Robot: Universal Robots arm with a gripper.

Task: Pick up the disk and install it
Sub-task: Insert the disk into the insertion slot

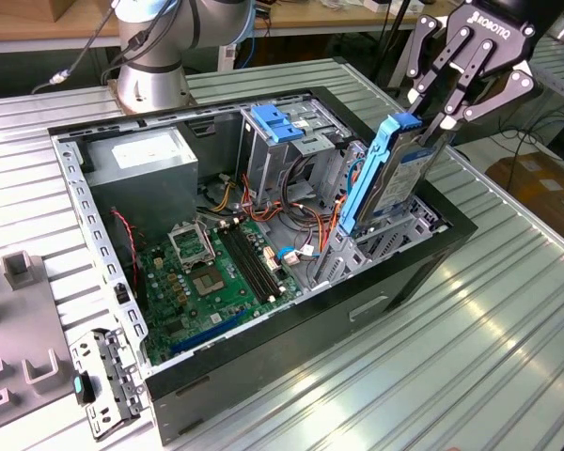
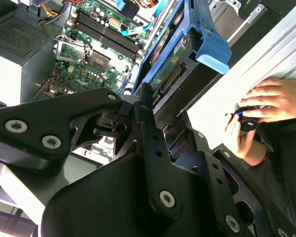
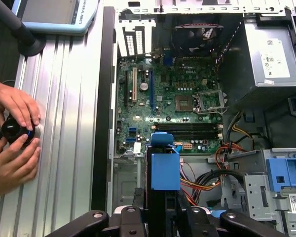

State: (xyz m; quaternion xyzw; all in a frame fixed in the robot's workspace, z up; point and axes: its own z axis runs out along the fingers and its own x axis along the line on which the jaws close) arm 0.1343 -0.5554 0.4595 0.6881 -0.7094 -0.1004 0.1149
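The disk (image 1: pixel 387 178), silver-grey with blue side rails, stands on edge and tilted, its lower end inside the metal drive bay (image 1: pixel 376 240) at the open computer case's corner on the exterior view's right. My gripper (image 1: pixel 434 127) comes down from above and is shut on the disk's upper end. In the second wrist view the disk (image 2: pixel 180 59) runs away from my gripper (image 2: pixel 163 106), connector edge facing the camera. In the first wrist view the disk's blue end tab (image 3: pixel 165 170) sits just beyond my gripper (image 3: pixel 163 210).
The case holds a grey power-supply box (image 1: pixel 141 164), a green motherboard (image 1: pixel 207 272), loose cables (image 1: pixel 305 211) and a blue latch on a drive cage (image 1: pixel 280 122). A person's hands (image 3: pixel 12 131) hold a black knob on the ribbed table beside the case. The arm's base (image 1: pixel 155 61) stands behind.
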